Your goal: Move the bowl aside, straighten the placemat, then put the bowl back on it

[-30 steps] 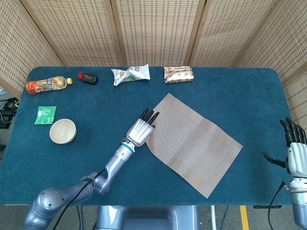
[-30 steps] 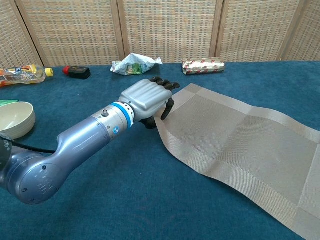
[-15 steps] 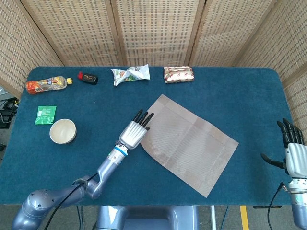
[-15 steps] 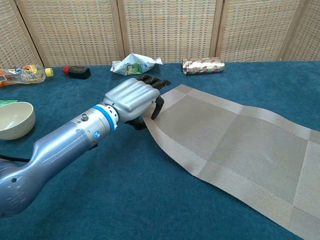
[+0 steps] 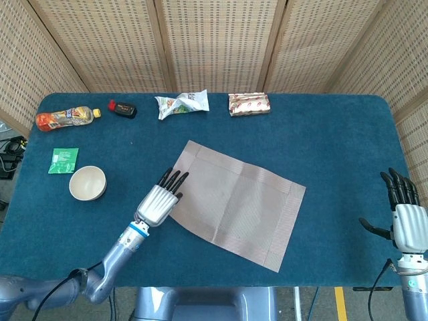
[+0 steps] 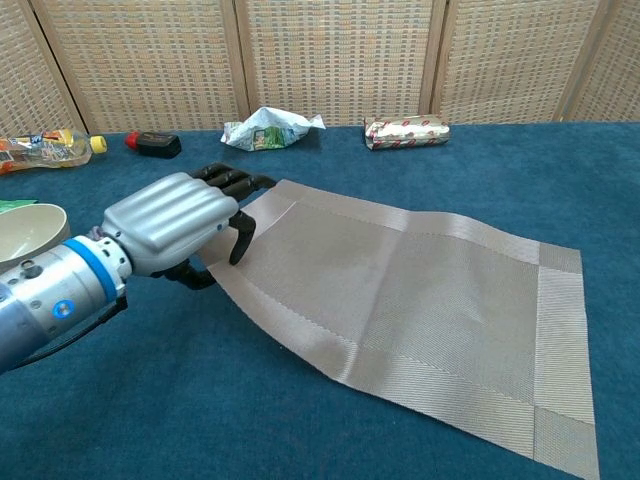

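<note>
Placemat (image 5: pixel 231 200) lies skewed, long axis running upper-left to lower-right. Left hand (image 5: pixel 159 200) grips its left edge, thumb visible. Right hand (image 5: pixel 403 217) spread, empty, forearm cut off.

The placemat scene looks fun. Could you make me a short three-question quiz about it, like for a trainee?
1. True or false: the bowl sits on the placemat.
2. Which hand touches the placemat: A) left hand B) right hand?
3. Fill in: along the table's far edge, the snack bag lies between the red-capped black bottle and the ____.

Key: 1 false; 2 A; 3 the wrapped bar.
</note>
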Tool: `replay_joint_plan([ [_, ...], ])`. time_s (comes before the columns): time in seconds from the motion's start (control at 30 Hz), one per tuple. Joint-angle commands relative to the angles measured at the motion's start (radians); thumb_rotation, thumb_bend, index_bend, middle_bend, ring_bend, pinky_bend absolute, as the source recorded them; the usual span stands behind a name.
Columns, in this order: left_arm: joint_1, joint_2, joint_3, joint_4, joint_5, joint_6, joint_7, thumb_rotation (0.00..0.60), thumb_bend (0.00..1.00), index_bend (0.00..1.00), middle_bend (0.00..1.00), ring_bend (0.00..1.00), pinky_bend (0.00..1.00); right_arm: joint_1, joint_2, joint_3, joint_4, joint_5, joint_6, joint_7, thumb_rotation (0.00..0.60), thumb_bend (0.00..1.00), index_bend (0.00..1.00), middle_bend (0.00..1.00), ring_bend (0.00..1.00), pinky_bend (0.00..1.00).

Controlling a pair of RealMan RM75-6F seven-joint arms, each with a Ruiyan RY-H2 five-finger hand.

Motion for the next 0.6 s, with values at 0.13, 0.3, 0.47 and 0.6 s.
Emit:
replay_joint_plan([
  [0.13, 0.068, 0.106, 0.110, -0.174, 0.074, 0.024, 0.075, 0.600, 0.46, 0.67, 0.00, 0.00, 0.00, -0.010, 0.001, -0.016, -0.029, -0.036, 0.033, -0.036, 0.600, 0.14, 0.04, 0.00, 0.00, 0.00],
  [0.3, 0.087, 0.134, 0.160, -0.246, 0.129, 0.016, 0.100, 0.600, 0.46, 0.67, 0.00, 0.00, 0.00, -0.014, 0.001, -0.021, -0.042, -0.047, 0.044, -0.049, 0.600, 0.14, 0.04, 0.00, 0.00, 0.00],
  [0.47, 0.100, 0.140, 0.188, -0.280, 0.171, 0.002, 0.118, 0.600, 0.46, 0.67, 0.00, 0.00, 0.00, -0.018, 0.004, -0.019, -0.046, -0.047, 0.053, -0.051, 0.600, 0.14, 0.04, 0.00, 0.00, 0.00],
  [0.6, 0.110, 0.144, 0.197, -0.288, 0.182, -0.017, 0.117, 0.600, 0.46, 0.67, 0.00, 0.00, 0.00, -0.018, 0.006, -0.018, -0.046, -0.046, 0.052, -0.049, 0.600, 0.14, 0.04, 0.00, 0.00, 0.00],
])
